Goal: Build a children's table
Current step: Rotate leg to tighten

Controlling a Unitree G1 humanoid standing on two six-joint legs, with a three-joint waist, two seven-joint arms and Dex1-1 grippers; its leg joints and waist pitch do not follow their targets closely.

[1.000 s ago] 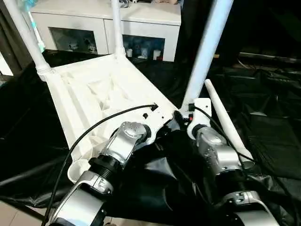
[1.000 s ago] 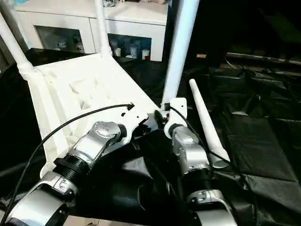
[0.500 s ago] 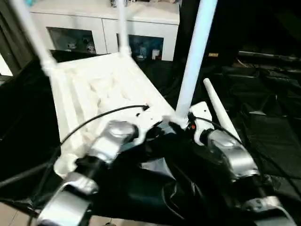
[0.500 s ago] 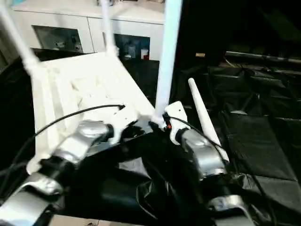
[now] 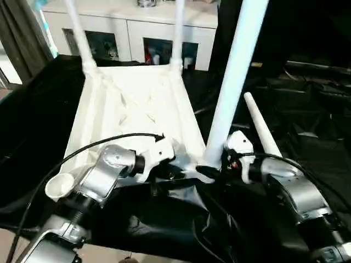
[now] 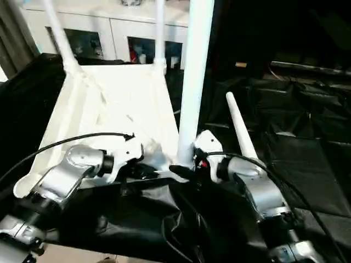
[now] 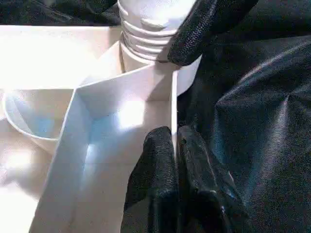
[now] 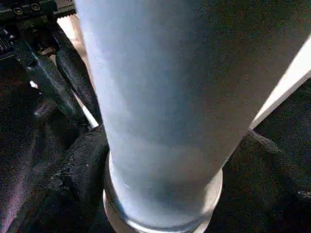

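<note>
The children's table lies upside down: its white ribbed tabletop (image 5: 137,104) rests on black sheeting. Two legs (image 5: 77,33) (image 5: 178,33) stand in its far corners. A third leg (image 5: 236,71) rises from the near right corner. My right gripper (image 5: 211,171) is shut around that leg's base, its fingers (image 8: 73,165) on either side. My left gripper (image 7: 176,138) is shut on the tabletop's thin edge wall just beside that corner. The near left socket (image 5: 59,185) stands empty. A loose leg (image 5: 260,129) lies on the sheeting to the right.
Crumpled black sheeting (image 5: 307,142) covers the big table all round. A white cabinet (image 5: 131,22) with glass doors stands behind it. A dark curtain (image 5: 22,38) hangs at the far left. Bare floor (image 5: 11,241) shows at the near left.
The tabletop has swung: its far end moved right and the near right corner came closer to me. Both grippers have kept their hold. The view has shifted too.
</note>
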